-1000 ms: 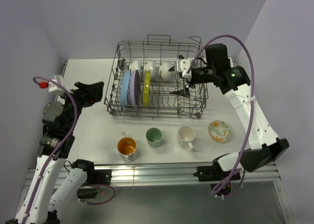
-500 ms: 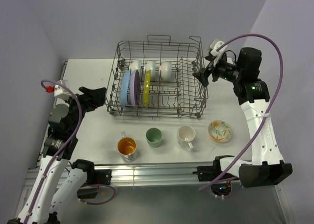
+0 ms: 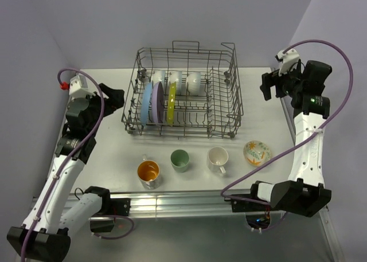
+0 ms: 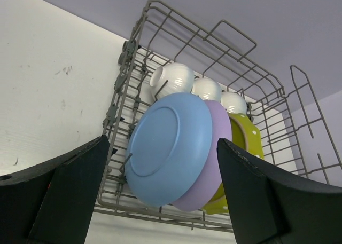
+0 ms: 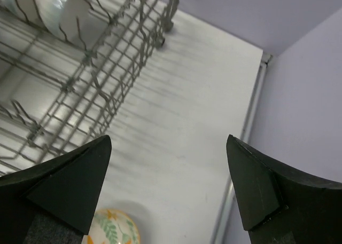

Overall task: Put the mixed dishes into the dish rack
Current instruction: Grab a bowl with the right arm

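Note:
The grey wire dish rack [image 3: 226, 110] stands at the back of the table. In it a blue plate [image 3: 147, 104], a lavender plate [image 3: 156, 103] and a yellow-green plate [image 3: 171, 101] stand upright, with white bowls [image 3: 176, 81] behind them. In front of it stand an orange-inside cup [image 3: 148, 171], a pale green cup [image 3: 179, 159], a white mug [image 3: 218, 158] and a floral bowl [image 3: 256, 152]. My left gripper [image 3: 114, 96] hangs open and empty just left of the rack, facing the blue plate [image 4: 168, 148]. My right gripper [image 3: 268, 85] is open and empty, right of the rack, above bare table.
The table's right edge rail [image 5: 238, 158] runs close beside the right gripper, and the purple wall stands just beyond it. The floral bowl [image 5: 112, 228] shows at the bottom of the right wrist view. The rack's raised loop handles [image 3: 186, 44] stick up at the back.
The right arm has swung from over the rack's right half out to its right side. The left arm has come down and moved back along the rack's left side.

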`<state>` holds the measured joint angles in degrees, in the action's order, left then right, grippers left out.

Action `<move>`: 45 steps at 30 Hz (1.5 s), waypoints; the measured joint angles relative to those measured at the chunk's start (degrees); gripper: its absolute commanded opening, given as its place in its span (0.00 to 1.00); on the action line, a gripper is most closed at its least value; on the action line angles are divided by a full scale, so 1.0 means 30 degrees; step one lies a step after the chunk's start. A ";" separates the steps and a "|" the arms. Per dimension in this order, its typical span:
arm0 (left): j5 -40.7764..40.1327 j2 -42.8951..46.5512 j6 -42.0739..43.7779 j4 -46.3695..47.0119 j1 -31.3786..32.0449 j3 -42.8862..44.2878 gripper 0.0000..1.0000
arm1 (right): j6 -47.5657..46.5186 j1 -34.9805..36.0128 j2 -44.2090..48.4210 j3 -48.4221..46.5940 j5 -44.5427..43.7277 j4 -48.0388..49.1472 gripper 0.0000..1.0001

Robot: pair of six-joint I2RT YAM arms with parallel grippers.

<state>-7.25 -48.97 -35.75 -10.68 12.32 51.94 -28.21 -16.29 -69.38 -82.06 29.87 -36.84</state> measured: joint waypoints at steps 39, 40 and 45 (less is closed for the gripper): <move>0.2608 -0.4116 -0.3053 0.3628 -0.1581 0.0765 0.86 | -1.9620 -0.3534 0.4197 0.7985 0.1355 -1.1570 0.93; 0.2608 -0.4109 -0.3053 0.3599 -0.1588 0.0765 0.86 | -2.0072 -0.3534 0.4197 0.8131 0.1406 -1.1883 0.93; 0.2601 -0.3606 -0.2973 0.3162 -0.1683 0.0765 0.87 | -2.1595 -0.3534 0.4248 0.8174 0.1464 -1.2815 0.93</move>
<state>0.56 -59.79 -44.66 -1.19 7.27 54.24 -92.99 -26.89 -56.64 -57.54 34.26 -75.29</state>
